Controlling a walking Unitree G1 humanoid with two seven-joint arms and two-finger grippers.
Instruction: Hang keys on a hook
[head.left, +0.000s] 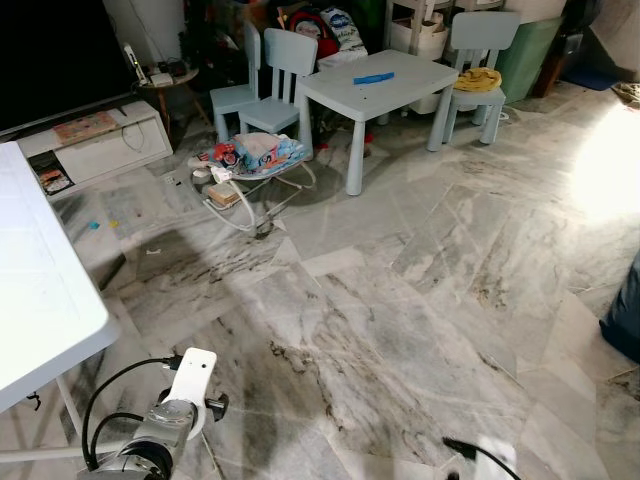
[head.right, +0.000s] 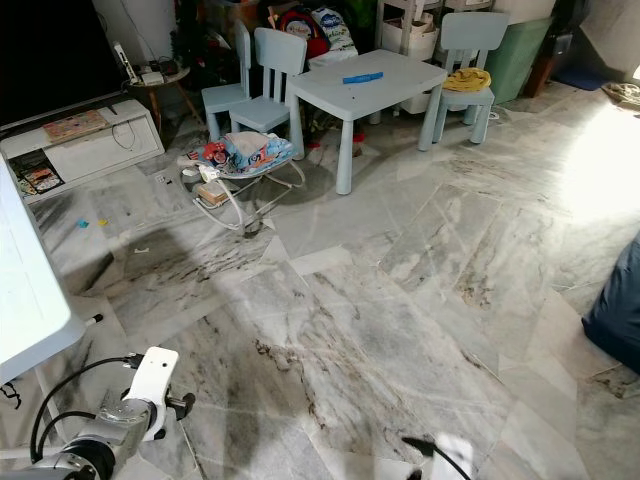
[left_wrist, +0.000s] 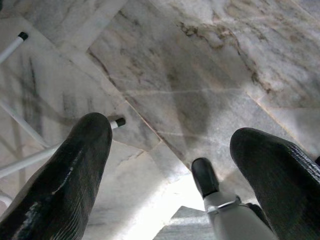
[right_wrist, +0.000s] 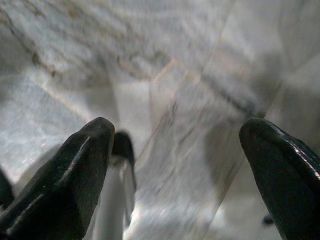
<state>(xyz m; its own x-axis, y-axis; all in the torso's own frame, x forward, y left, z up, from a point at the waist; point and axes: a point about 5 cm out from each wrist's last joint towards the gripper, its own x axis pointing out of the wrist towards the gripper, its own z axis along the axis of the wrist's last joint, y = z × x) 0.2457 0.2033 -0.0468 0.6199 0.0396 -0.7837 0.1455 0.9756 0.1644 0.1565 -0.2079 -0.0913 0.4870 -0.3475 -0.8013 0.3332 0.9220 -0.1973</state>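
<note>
— Head views: we note marble floor (head.left: 400, 300), a white table (head.left: 40, 290) at our left and a small blue table (head.left: 385, 75) far off. Keys or hook?

— We find neither.

— Left wrist view?

— Left gripper (left_wrist: 180, 165) spread wide, empty, hanging over floor.

— Right wrist view?

— Right gripper (right_wrist: 180, 160) likewise wide, empty; we judge the left idle while the right moves.

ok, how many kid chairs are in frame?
3. Two chairs stand side by side left of the small table: one nearer it, one behind that. A third, with something yellow on its seat, is at the table's right. Clutter may hide more.
</note>
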